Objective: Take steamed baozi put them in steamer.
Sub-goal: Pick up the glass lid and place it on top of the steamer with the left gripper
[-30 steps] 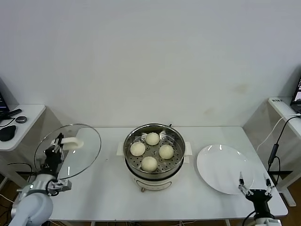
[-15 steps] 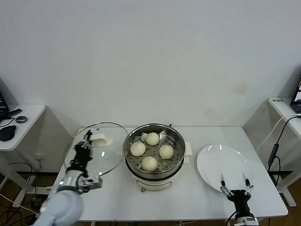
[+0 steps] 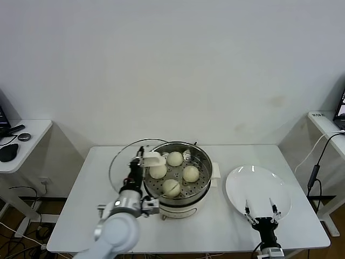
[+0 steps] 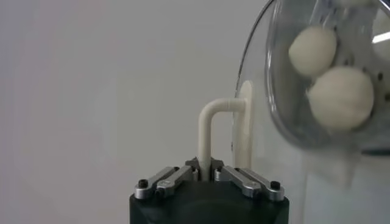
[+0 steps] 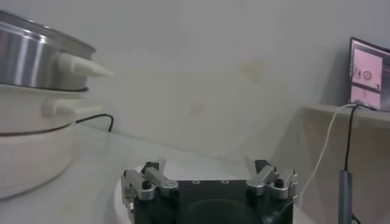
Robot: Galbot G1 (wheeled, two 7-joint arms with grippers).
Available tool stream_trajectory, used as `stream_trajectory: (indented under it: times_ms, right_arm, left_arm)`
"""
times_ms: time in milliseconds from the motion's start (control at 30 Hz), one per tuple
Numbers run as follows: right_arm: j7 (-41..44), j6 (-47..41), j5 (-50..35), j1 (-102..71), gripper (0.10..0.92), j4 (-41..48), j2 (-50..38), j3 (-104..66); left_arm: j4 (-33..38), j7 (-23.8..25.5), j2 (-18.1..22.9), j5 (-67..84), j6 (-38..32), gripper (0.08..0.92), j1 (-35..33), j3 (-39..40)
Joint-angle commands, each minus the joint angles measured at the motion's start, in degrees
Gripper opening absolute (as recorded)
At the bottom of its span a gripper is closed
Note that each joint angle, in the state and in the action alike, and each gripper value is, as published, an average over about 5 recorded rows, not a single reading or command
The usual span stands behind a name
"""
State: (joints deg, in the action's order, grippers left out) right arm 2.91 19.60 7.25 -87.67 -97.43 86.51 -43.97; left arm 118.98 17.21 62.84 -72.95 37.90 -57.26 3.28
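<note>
Our left arm reaches forward from the lower left, its left pincer (image 3: 141,160) raised upright with the fingers clamped shut on a white handle (image 4: 213,131). Our right arm sits low at the front right edge of the tabletop (image 3: 232,221), the right pincer (image 3: 260,208) pointing up, fingers spread wide and holding nothing.

Plain white wall (image 3: 172,65) across the back, evenly lit, faintly smudged toward the right. In front, a white rectangular table (image 3: 97,216). At left, a white side desk (image 3: 27,135) carrying a dark computer mouse (image 3: 7,152). At right, another white desk (image 3: 323,121) with a screen edge (image 3: 340,108) and a dangling cable (image 3: 314,167).
</note>
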Motion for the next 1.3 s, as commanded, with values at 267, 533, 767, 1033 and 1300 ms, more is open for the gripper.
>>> stream_trajectory:
  times_ms: [267, 533, 767, 1033, 1300]
  right_arm:
    - [-0.7, 1.2, 1.1, 0.3, 0.823, 0.6, 0.3, 0.7]
    - [-0.7, 1.4, 0.6, 0.2, 0.823, 0.4, -0.2, 0.6]
    - [-0.6, 1.4, 0.4, 0.1, 0.823, 0.5, -0.3, 0.5]
    - [-0.6, 1.6, 0.3, -0.1, 0.823, 0.5, -0.4, 0.5]
    - [-0.5, 1.7, 0.1, -0.4, 0.823, 0.3, -0.6, 0.5]
  left_arm:
    - [-10.9, 3.5, 13.0, -9.2, 1.8, 0.164, 9.2, 11.1]
    - [-14.6, 2.7, 14.8, -9.2, 1.7, 0.164, 9.4, 11.5]
    - [-17.0, 1.7, 14.4, -8.5, 1.7, 0.164, 9.9, 10.8]
    - [-17.9, 0.6, 14.6, -8.3, 1.6, 0.164, 9.2, 10.4]
    - [-18.2, -0.3, 14.6, -8.4, 1.6, 0.164, 8.4, 9.9]
